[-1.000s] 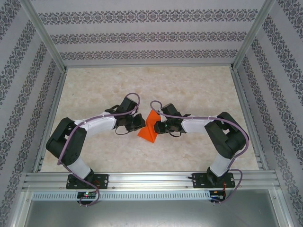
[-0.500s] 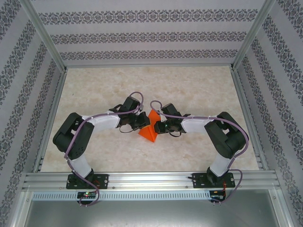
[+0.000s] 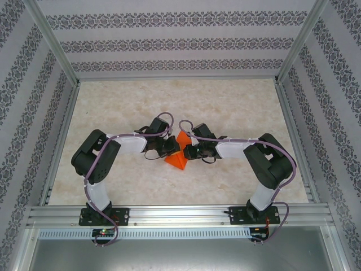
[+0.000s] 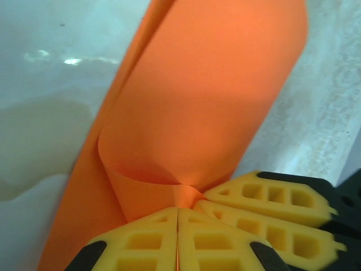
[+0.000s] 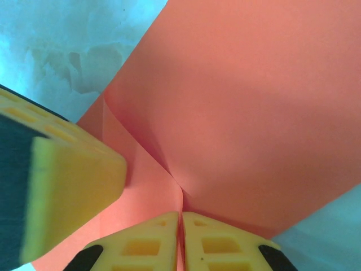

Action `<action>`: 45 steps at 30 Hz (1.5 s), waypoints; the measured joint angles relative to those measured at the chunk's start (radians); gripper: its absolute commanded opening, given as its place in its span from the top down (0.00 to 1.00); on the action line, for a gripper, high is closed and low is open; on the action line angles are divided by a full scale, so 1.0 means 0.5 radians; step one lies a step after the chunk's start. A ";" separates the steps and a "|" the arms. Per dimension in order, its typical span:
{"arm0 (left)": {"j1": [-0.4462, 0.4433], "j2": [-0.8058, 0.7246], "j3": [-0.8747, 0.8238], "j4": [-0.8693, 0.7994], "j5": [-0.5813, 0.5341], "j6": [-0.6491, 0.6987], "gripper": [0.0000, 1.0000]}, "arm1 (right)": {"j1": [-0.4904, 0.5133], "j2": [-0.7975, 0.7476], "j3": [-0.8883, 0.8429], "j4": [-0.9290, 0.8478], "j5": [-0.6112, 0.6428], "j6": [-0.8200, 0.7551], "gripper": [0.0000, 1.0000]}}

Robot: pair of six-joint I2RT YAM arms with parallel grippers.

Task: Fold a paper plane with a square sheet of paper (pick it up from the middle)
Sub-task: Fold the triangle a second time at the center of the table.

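Observation:
The square sheet of paper point(image 3: 176, 156) is bright orange, bent and creased, and stands up off the table between both grippers. My left gripper point(image 3: 171, 147) is shut on its left side. In the left wrist view the yellow pads point(image 4: 141, 240) pinch an edge while the paper point(image 4: 203, 96) curls into a loop ahead of them. My right gripper point(image 3: 188, 151) is shut on the right side. In the right wrist view the paper point(image 5: 242, 113) runs between the closed pads point(image 5: 225, 245). The two grippers nearly touch: the right one's fingers point(image 4: 271, 203) show beside the left's.
The pale marble-patterned tabletop point(image 3: 225, 107) stretches out behind and to both sides of the arms. Patterned walls and metal frame posts point(image 3: 53, 42) close it in. An aluminium rail point(image 3: 180, 214) with the arm bases runs along the near edge.
The left arm has swung its elbow in and pushed its gripper right, onto the paper, and closed there. The paper's outline looks nearly unchanged. The right arm has held still.

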 measured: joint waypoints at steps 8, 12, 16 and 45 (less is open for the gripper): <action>-0.001 0.021 0.000 -0.017 -0.046 0.008 0.92 | 0.000 0.004 0.018 -0.004 -0.003 0.003 0.84; -0.001 0.027 0.000 -0.017 -0.055 0.015 0.92 | 0.000 -0.002 0.043 -0.037 -0.001 0.014 0.76; 0.000 0.034 0.000 -0.014 -0.053 0.016 0.93 | -0.003 -0.091 0.050 -0.137 0.059 0.024 0.69; 0.000 0.038 0.000 -0.005 -0.045 0.024 0.94 | 0.181 -0.196 0.021 -0.083 -0.215 0.581 0.95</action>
